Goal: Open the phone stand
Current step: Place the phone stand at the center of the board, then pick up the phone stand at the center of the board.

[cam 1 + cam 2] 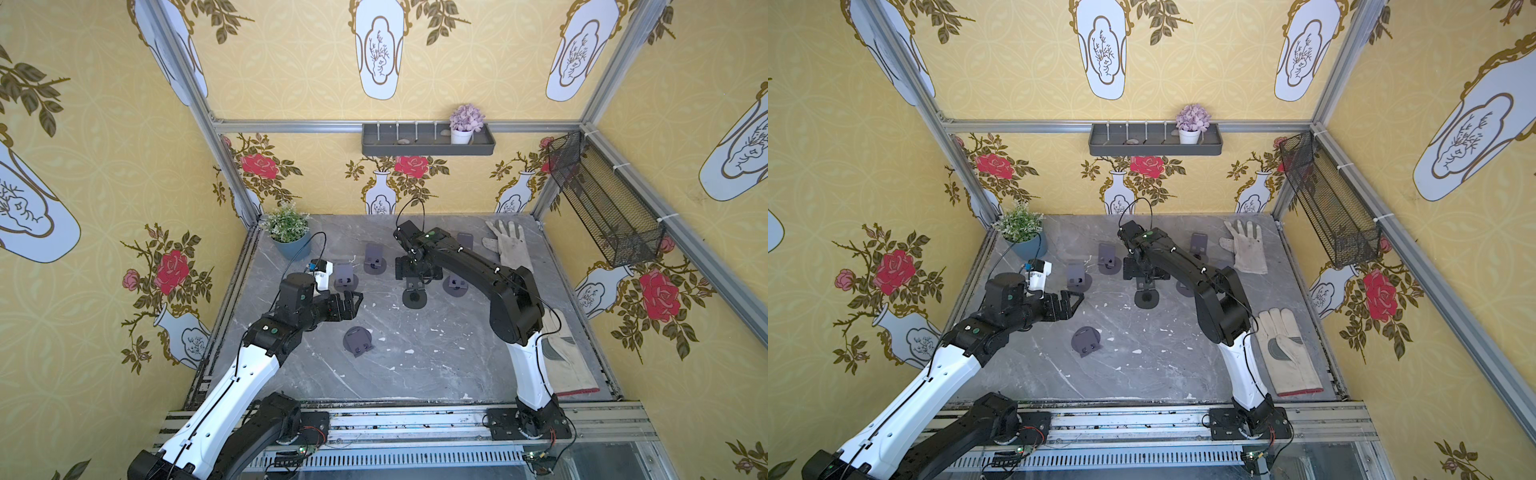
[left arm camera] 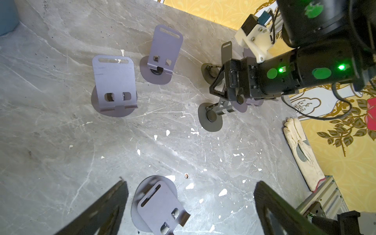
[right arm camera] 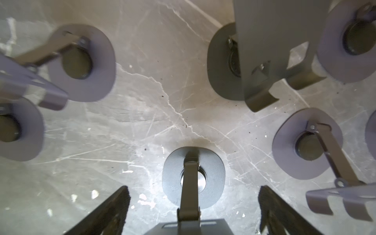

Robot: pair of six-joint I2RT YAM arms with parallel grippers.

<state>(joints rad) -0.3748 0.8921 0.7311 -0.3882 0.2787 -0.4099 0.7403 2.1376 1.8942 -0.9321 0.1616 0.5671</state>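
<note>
Jaws wide, the right tool (image 3: 193, 189) straddles the dark phone stand (image 1: 414, 297) at the centre of the surface (image 1: 436, 365), apparently clear so it stands opened alone, while the left tool (image 1: 353, 303), also wide, hovers near the folded stand (image 1: 358, 340) at seven o'clock from it.

A dark phone stand (image 1: 414, 296) stands open on the gray table (image 1: 436, 357), just under the right gripper (image 1: 415, 274). The left gripper (image 1: 353, 303) hangs near a folded phone stand (image 1: 358, 341) that lies flat. A white glove (image 1: 508, 246) lies at the back.
</note>
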